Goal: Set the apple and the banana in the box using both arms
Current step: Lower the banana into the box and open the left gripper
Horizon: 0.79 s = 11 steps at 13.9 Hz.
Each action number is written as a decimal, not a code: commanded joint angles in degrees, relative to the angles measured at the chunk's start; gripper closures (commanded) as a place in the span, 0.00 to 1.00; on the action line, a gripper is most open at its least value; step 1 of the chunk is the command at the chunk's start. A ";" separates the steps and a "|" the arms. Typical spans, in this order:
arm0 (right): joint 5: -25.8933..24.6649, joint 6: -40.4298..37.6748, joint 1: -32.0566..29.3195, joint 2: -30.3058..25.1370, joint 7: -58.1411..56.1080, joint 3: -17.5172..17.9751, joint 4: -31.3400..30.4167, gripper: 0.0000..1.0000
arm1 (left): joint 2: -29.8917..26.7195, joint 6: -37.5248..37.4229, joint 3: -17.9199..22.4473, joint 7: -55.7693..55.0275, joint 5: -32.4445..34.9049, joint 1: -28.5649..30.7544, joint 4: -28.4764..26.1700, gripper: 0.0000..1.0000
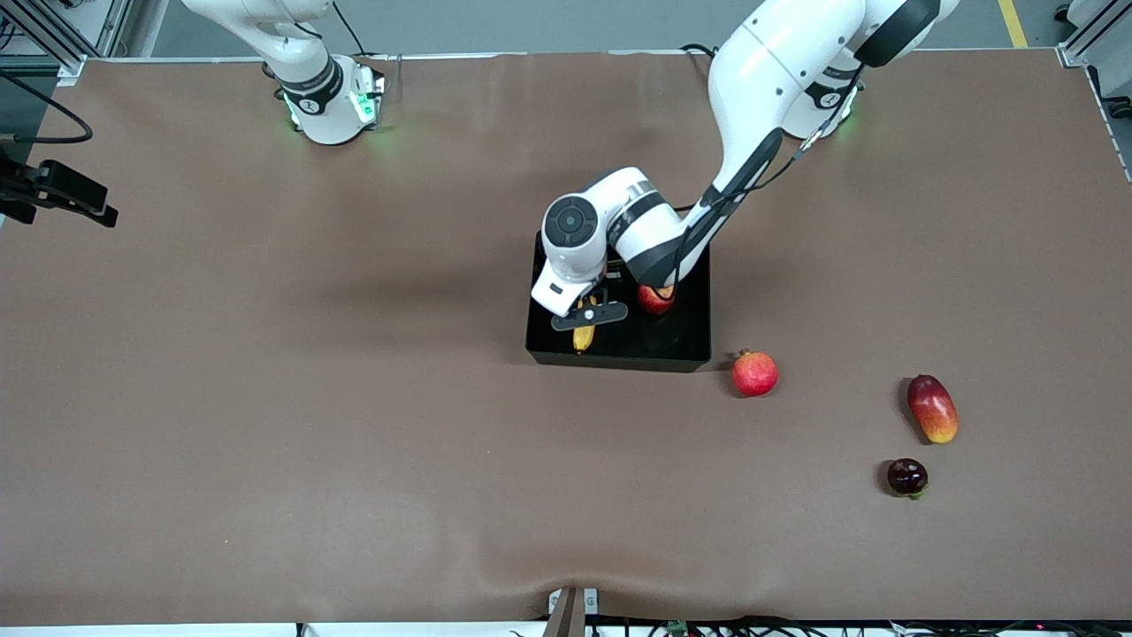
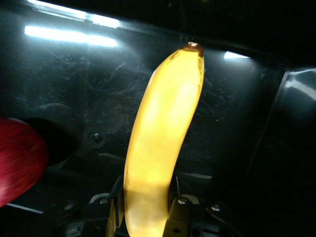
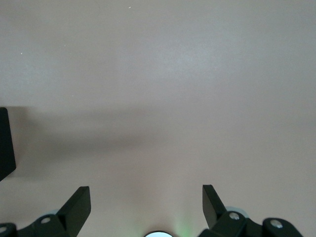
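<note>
While the long curved yellow banana (image 2: 160, 143) hangs inside the shallow glossy black plastic box (image 1: 690, 341), the left gripper (image 1: 587, 313) is clamped on it. Just beside it, in the same box, sits the small red-and-yellow apple (image 1: 655, 300). Over bare brown table (image 3: 163, 74), the right gripper (image 3: 146, 207) waits, fingers (image 3: 78, 206) spread wide.

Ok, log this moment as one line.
left claw: shut on banana, inside box | apple: in box | right claw: open, waiting

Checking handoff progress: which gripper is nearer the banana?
Left. The left gripper is shut on the banana inside the box; the right gripper waits open over bare table.
</note>
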 commanded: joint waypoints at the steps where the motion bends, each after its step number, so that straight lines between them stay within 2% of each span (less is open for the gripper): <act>1: 0.07 -0.21 -0.54 -0.02 0.68 0.63 0.82 0.00 | 1.76 0.69 0.14 -1.41 1.45 -0.37 0.86 0.50; 2: 0.07 -0.21 -0.62 -0.02 0.68 0.54 0.82 0.00 | 1.68 0.69 0.66 -1.41 1.54 -0.37 0.86 0.01; 6: 0.07 -0.56 -0.62 -0.02 0.77 0.54 0.82 0.00 | -1.47 -2.55 1.10 -1.58 1.45 1.37 1.47 0.00; 9: 0.07 -0.39 -0.62 -0.02 0.86 0.54 0.82 0.00 | -9.46 -10.19 1.46 1.30 1.54 6.38 3.93 0.00; 11: 0.07 -0.30 -0.54 0.07 0.86 0.54 0.82 0.00 | -15.52 -13.27 1.28 7.00 1.28 11.38 4.02 0.00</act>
